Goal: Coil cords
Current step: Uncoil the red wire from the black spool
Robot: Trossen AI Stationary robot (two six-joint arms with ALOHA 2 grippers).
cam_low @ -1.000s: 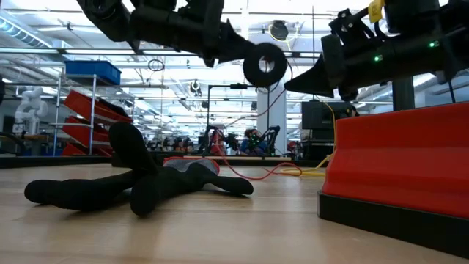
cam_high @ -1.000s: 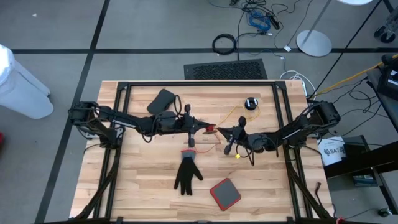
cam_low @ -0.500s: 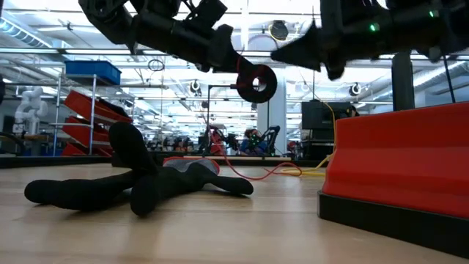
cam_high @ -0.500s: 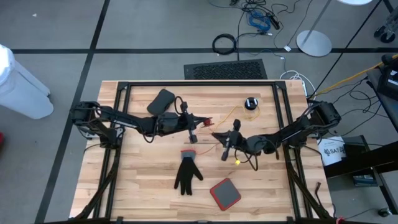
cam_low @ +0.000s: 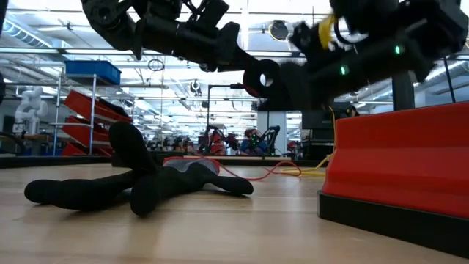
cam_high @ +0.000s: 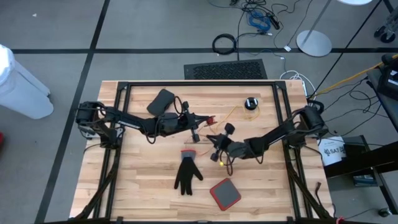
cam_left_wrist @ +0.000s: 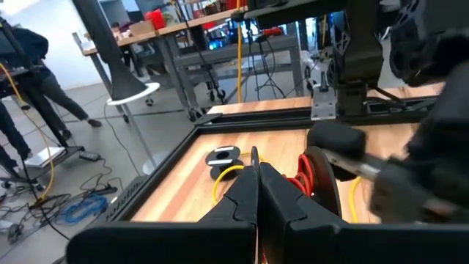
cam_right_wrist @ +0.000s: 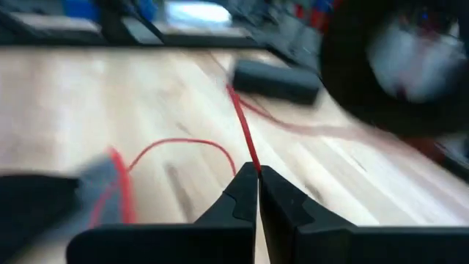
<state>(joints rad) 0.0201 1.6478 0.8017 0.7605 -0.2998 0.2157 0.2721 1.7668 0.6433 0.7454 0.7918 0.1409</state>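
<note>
The left end effector (cam_high: 196, 126) sits above the middle of the tabletop (cam_high: 143, 186), its fingers pressed together. In the left wrist view a thin strand rises from between the tips and red coils (cam_left_wrist: 306, 174) hang just beyond them, so it looks to be pinching the rim of the red cord's spool, though the grip itself is hard to make out. Just right of it, the right end effector (cam_high: 217, 142) is also pressed together, with a red strand (cam_right_wrist: 243, 136) running straight out of its tips: it is pinching the cord.

The cord (cam_high: 231, 113) trails from between the two arms toward the far right of the tabletop, a yellow stretch leading to a black puck (cam_high: 250, 103).

Risks, as I judge them:
- The two end effectors are very close; a further turn of either wrist could knock them together.
- With the left holding the spool and the right pinching its thin cord, pulling apart could snap it or slip it from a grip.
- Tension could drag the puck across the tabletop and undo the coil.
- Slack cord could snag the black glove (cam_high: 187, 173) lying just below.
</note>
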